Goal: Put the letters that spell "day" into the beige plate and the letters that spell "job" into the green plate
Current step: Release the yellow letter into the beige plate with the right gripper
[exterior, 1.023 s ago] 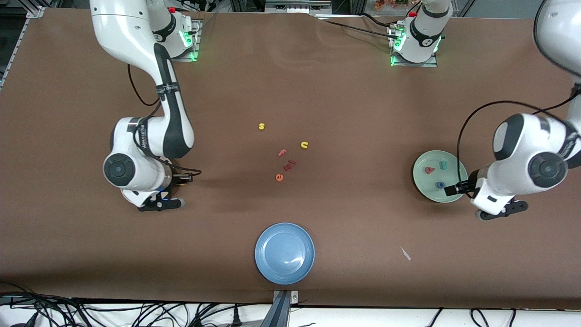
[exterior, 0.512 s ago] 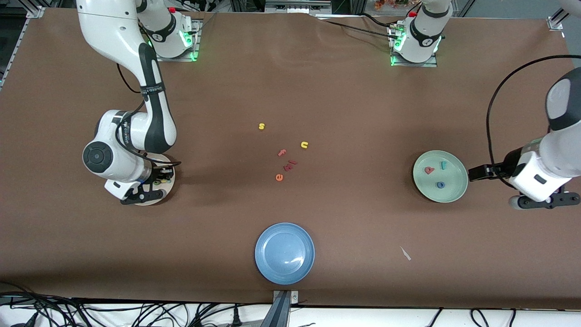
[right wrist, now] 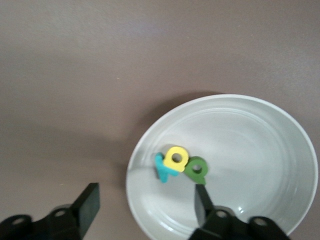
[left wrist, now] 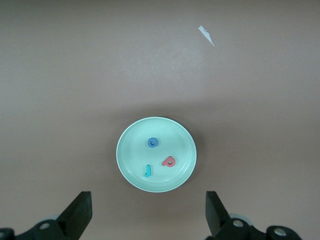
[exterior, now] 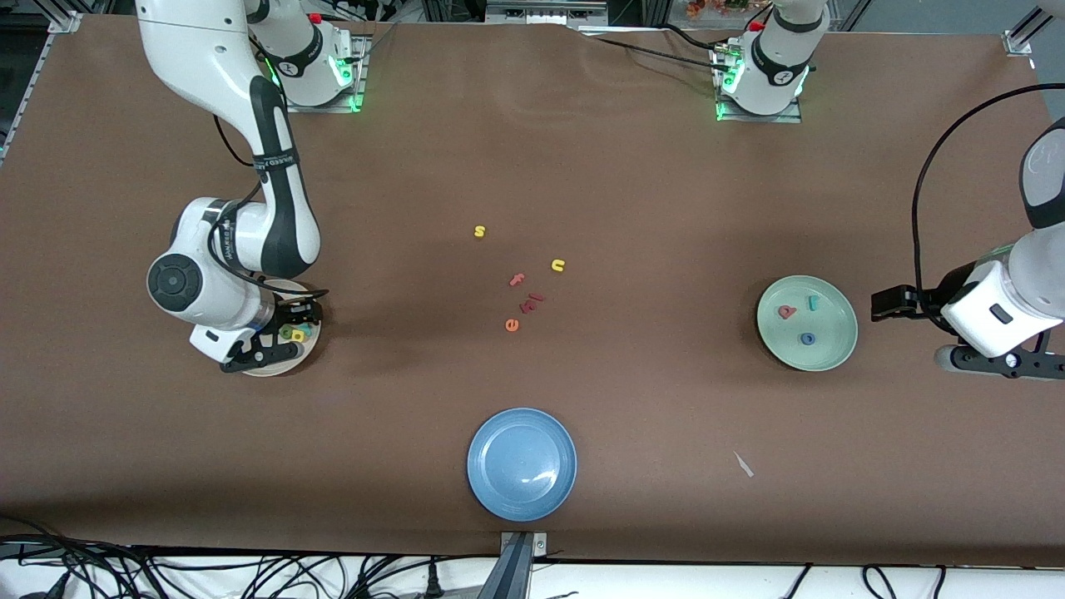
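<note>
A brown table seen from a high camera facing two white robot arms. Nearest the camera sits a blue plate (exterior: 522, 463), with a small pale scrap (exterior: 743, 464) lying on the table toward the left arm's end from it. Farther from the camera than the blue plate, a loose cluster of spare letters lies on the bare table: an orange "e" (exterior: 512, 325), two small reddish pieces (exterior: 532, 301) too small to read, a pink "f" (exterior: 517, 279), a yellow "u" (exterior: 557, 265) and, farthest, a yellow "s" (exterior: 479, 231). Toward the left arm's end from the blue plate is the green plate (exterior: 842, 333), holding a blue "o" (exterior: 807, 338), a salmon-red "b" (exterior: 786, 312) and a teal "j" (exterior: 813, 303), each apart from the others. The left gripper (left wrist: 149, 215) hangs beside that plate, above bare table, its fingers spread wide and holding nothing; only the fingertips show in its wrist view, and the arm is cut off at the picture's edge. Toward the right arm's end from the blue plate is the beige plate (exterior: 307, 355), mostly hidden under the right arm's wrist. The right wrist view shows its contents: a teal "y" (right wrist: 162, 170), a yellow "a" (right wrist: 176, 157) and a green "d" (right wrist: 196, 169) bunched together and touching. The right gripper (right wrist: 146, 201) hovers over this plate with fingers apart, gripping nothing.
</note>
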You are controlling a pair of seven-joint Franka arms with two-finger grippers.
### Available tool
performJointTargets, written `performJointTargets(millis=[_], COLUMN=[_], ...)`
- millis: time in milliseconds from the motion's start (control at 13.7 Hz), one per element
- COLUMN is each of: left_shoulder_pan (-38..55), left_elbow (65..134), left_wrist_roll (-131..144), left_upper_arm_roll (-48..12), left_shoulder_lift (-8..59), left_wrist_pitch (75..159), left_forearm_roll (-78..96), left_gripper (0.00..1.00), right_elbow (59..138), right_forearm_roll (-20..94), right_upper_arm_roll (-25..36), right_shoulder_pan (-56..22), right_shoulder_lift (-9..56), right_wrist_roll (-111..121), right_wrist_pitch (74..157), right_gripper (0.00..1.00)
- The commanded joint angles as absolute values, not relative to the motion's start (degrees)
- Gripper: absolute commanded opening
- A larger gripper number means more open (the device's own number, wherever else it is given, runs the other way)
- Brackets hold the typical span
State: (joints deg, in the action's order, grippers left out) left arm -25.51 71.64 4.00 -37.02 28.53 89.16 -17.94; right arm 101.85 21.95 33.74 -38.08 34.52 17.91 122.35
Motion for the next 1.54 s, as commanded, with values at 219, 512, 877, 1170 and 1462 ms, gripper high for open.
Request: performJointTargets(millis=[219, 512, 877, 1170, 1462], left_shoulder_pan=[-22.76, -22.24, -22.59, -20.23, -9.77], left_elbow=[67.24, 67.15, 67.24, 67.15, 67.06], left_wrist_roll=[3.16, 8.79, 8.70, 8.61, 5.12], left_upper_arm_roll=[-36.30, -36.74, -36.65, -36.04, -22.52], left_shoulder_lift=[29.88, 29.44, 29.53, 29.44, 27.69], left_wrist_pitch=[86.13, 85.96, 86.04, 86.04, 86.66], left_forearm_roll=[-19.42, -18.98, -18.98, -19.42, -17.76], left_gripper=[1.00, 1.00, 1.00, 1.00, 1.00], right_elbow=[95.28, 92.29, 89.91, 91.67, 91.76], right_forearm_roll=[22.76, 22.59, 20.84, 14.00, 3.62], right_upper_arm_roll=[33.22, 33.22, 33.31, 30.95, 18.31], right_shoulder_pan=[-38.50, -38.58, -40.34, -39.82, -29.04], right_shoulder_lift=[33.31, 32.87, 31.12, 24.63, 17.59], right_wrist_roll=[8.18, 5.90, 2.56, 2.29, 2.28], right_wrist_pitch=[111.90, 106.63, 102.04, 100.55, 95.46], right_gripper=[1.00, 1.00, 1.00, 1.00, 1.00])
